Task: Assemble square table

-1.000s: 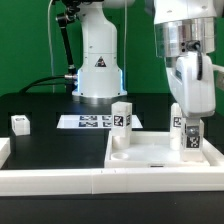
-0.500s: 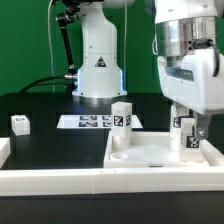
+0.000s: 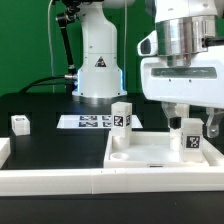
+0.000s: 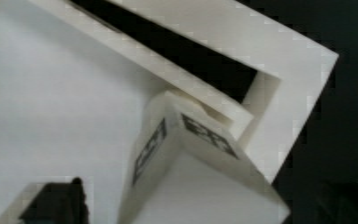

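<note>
The square table's white slab (image 3: pixel 150 152) lies flat at the exterior view's right, rim up. One tagged leg (image 3: pixel 121 117) stands upright at its back left corner. A second leg (image 3: pixel 191 141) stands at the right corner, seen close in the wrist view (image 4: pixel 202 150) beside the raised rim (image 4: pixel 286 62). My gripper (image 3: pixel 192 126) hangs over this second leg, open, with a dark finger (image 3: pixel 212 127) on either side and apart from it. In the wrist view my gripper (image 4: pixel 208 206) shows the same wide gap, one finger (image 4: pixel 51 205) at the edge. A third leg (image 3: pixel 20 123) lies loose at the far left.
The marker board (image 3: pixel 88 122) lies flat behind the slab, in front of the arm's white base (image 3: pixel 98 60). A long low white border wall (image 3: pixel 50 181) runs along the front edge. Black tabletop (image 3: pixel 55 140) stretches between the loose leg and the slab.
My gripper has opened and let go of the right corner leg, which stays standing. The hand has also turned about its vertical axis, now showing its broad side.
</note>
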Controlling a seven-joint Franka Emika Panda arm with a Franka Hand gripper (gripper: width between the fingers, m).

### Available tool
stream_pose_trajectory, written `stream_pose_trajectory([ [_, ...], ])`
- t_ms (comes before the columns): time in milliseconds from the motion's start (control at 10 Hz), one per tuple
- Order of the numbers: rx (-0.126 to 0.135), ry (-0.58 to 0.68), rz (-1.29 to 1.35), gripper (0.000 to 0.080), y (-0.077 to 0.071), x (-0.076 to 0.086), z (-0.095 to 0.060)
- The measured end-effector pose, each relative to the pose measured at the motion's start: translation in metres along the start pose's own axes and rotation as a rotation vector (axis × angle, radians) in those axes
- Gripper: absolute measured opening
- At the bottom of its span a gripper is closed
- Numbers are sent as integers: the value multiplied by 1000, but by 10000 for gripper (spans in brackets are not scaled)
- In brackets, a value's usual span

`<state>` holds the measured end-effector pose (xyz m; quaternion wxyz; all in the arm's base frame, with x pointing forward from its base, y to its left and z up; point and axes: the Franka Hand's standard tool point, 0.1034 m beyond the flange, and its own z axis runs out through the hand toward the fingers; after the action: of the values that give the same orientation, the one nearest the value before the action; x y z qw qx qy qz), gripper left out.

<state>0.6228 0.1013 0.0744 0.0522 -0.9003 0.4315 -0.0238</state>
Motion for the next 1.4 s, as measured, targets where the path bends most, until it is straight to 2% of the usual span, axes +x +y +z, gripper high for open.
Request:
stream_pose_trajectory([
  [100,-11,8,-143,648,1,1,0],
  [300,-13,8,-319,648,1,0,1],
  [600,-38,19,-663,648,0,1,-1],
  [1000,-58,25,-837,648,1,3,-1],
  [1200,-58,25,-834,387,1,3,-1],
  [1300,-58,26,-826,387,1,3,-1],
  [1400,-57,27,-803,289,1,3,-1],
])
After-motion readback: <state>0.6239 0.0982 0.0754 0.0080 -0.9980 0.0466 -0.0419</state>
